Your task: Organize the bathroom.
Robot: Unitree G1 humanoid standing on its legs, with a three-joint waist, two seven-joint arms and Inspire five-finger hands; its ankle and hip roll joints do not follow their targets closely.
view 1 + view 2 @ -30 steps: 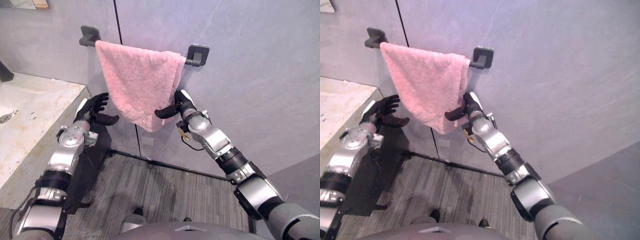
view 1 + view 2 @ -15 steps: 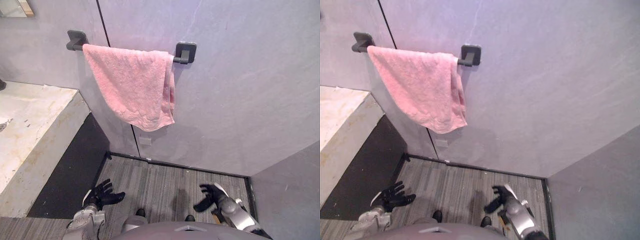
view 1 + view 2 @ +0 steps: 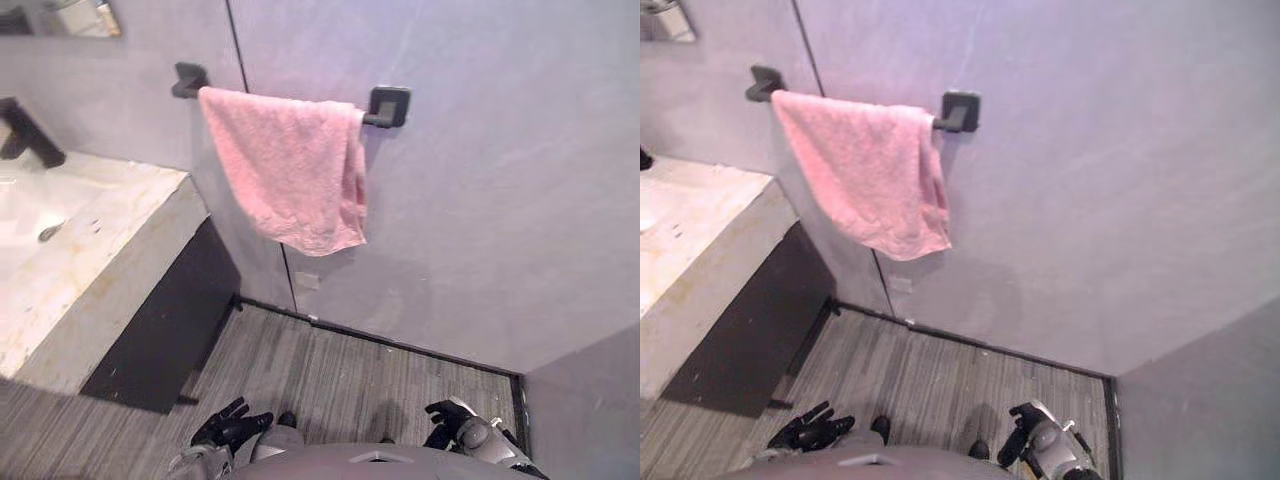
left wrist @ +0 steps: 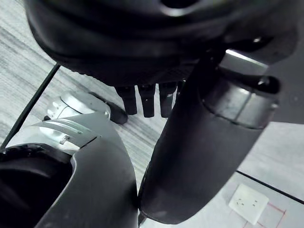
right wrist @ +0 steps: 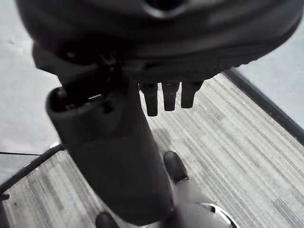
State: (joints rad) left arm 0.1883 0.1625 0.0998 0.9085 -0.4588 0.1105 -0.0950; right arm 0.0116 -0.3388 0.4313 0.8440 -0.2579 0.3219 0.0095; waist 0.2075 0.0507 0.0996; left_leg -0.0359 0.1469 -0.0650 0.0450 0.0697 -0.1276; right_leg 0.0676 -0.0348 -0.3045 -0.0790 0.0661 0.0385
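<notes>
A pink towel [image 3: 285, 165] hangs folded over a dark wall rail [image 3: 388, 105], spread across nearly the whole rail, with its lower edge slanting down to the right. Nothing touches it. My left hand [image 3: 232, 425] is low at the bottom of the left eye view over the floor, fingers spread and empty. My right hand [image 3: 447, 424] is low at the bottom right, also empty. In the left wrist view the left hand's fingers [image 4: 147, 99] point straight out over the floor. In the right wrist view the right hand's fingers [image 5: 168, 97] are straight too.
A pale stone counter [image 3: 100, 250] with a sink and a black tap [image 3: 25, 135] stands at the left, a dark panel [image 3: 165, 320] below it. A grey striped floor [image 3: 380, 370] runs to the grey wall, which bears a white socket [image 3: 307, 281].
Both hands have moved away from the towel's lower edges and dropped to the bottom of the views. The camera has shifted, showing more of the counter. The towel stays on the rail.
</notes>
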